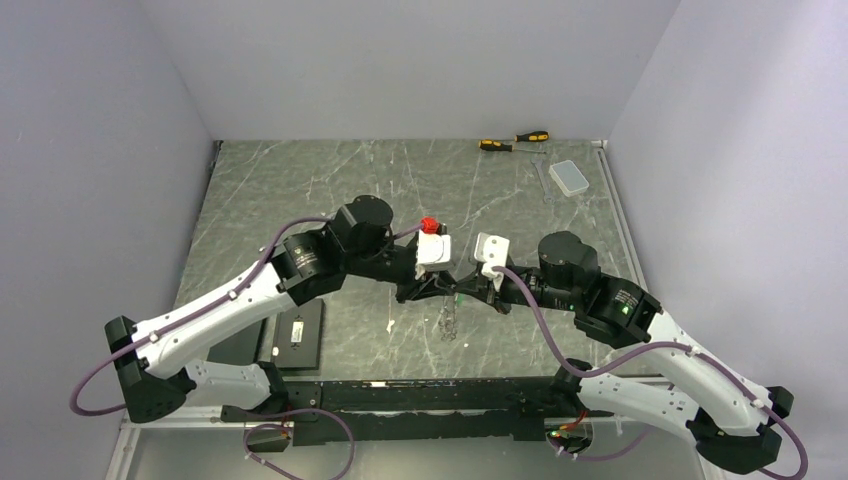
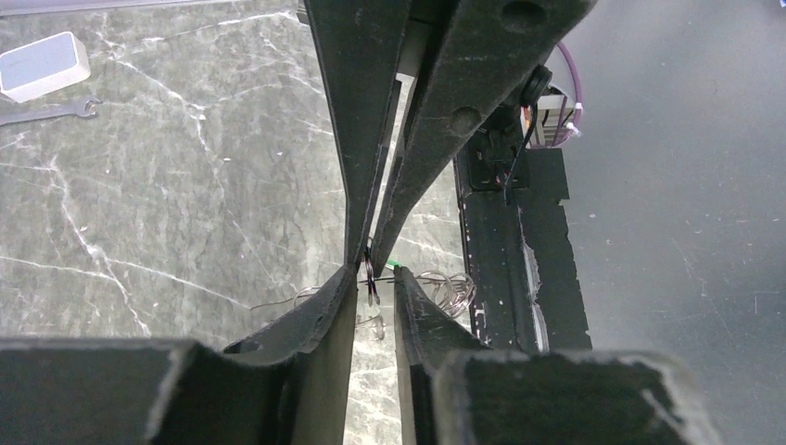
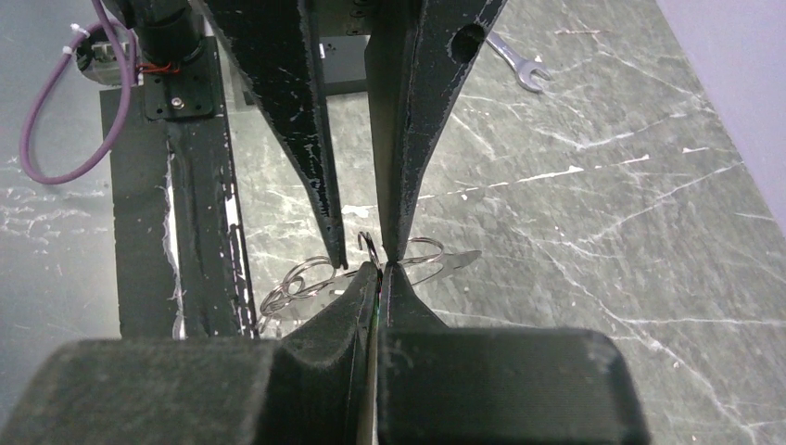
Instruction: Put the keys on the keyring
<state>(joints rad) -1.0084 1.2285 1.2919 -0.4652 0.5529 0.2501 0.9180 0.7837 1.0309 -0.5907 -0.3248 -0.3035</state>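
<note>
1. The right gripper [image 3: 382, 269] is pinched closed on the thin dark keyring [image 3: 368, 244].
2. The left gripper [image 2: 377, 278] faces it with its jaws slightly parted, one fingertip on either side of the keyring and little slack.
3. The green-headed key [image 2: 393, 266] sits just beside the keyring, at a left fingertip.
4. Silver wire loops [image 3: 301, 278] cluster just beside the keyring. The black rail [image 3: 199, 213] is well below the keyring, and the wrench [image 3: 519, 67] is well apart from it.

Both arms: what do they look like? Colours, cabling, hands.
The left arm and right arm have white links, black joint housings and a purple cable each. A white block sits at each wrist, the left with a red knob. The left hand and right hand have scuffed matte black tapered fingers.
</note>
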